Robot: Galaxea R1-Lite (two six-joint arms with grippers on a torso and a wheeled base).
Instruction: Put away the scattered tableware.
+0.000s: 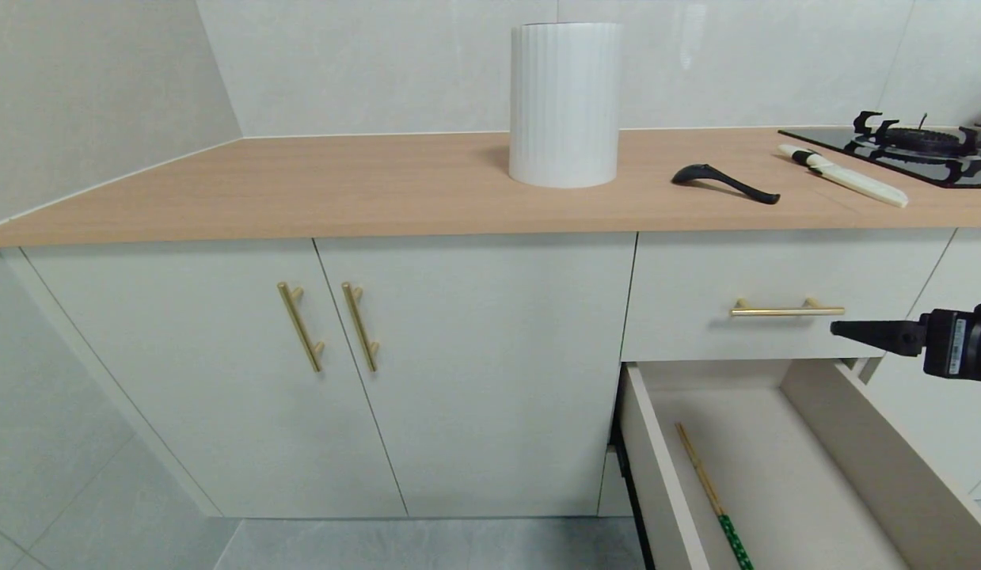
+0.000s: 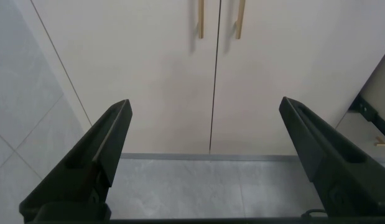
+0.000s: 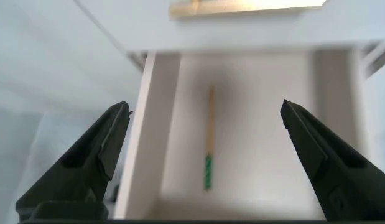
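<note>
A black spoon [image 1: 724,184] and a white knife with a black band [image 1: 843,176] lie on the wooden countertop [image 1: 300,186] at the right. Below them the lower drawer [image 1: 854,443] stands pulled out, with a pair of chopsticks with green ends [image 1: 713,495] lying inside, also visible as chopsticks [image 3: 209,146] in the right wrist view. My right gripper [image 1: 842,328] hangs over the open drawer's back right corner, open [image 3: 204,155] and holding nothing. My left gripper [image 2: 204,149] is open and empty, low in front of the double cabinet doors [image 2: 217,74].
A tall white ribbed canister [image 1: 565,103] stands mid-counter. A gas hob [image 1: 918,146] sits at the far right. The shut upper drawer has a gold handle [image 1: 787,310]. Two gold handles [image 1: 328,324] mark the cabinet doors. Grey tiled floor [image 1: 427,546] lies below.
</note>
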